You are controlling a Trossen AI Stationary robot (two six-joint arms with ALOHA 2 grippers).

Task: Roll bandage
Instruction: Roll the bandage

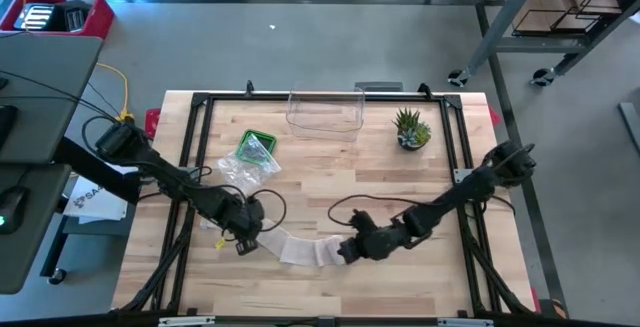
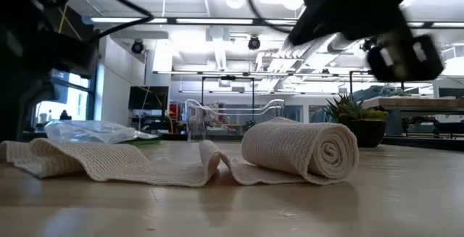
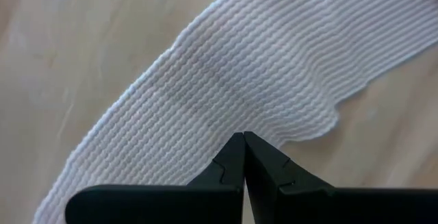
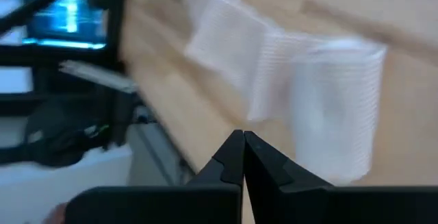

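Note:
A cream ribbed bandage lies on the wooden table near its front edge. One end is wound into a roll (image 2: 301,150) that rests on its side. The loose strip (image 2: 109,161) runs from the roll toward the table's left, lying flat with a few wrinkles. My left gripper (image 1: 247,245) is shut and points down over the strip's left part (image 3: 226,80). My right gripper (image 1: 347,252) is shut and hangs slanting just above the roll (image 4: 335,114), clear of it. My left gripper has its shut fingertips (image 3: 236,148) pointing down at the loose strip's edge (image 3: 301,125), well away from the roll. I cannot tell whether the tips touch the cloth. The strip lies flat on the table under them.
A clear plastic bin (image 1: 325,112) and a potted plant (image 1: 411,129) stand at the far edge. A green item with a clear bag (image 1: 255,154) lies at the far left. Black cables (image 1: 345,205) loop over the table's middle, and black frame rails (image 1: 196,147) border it.

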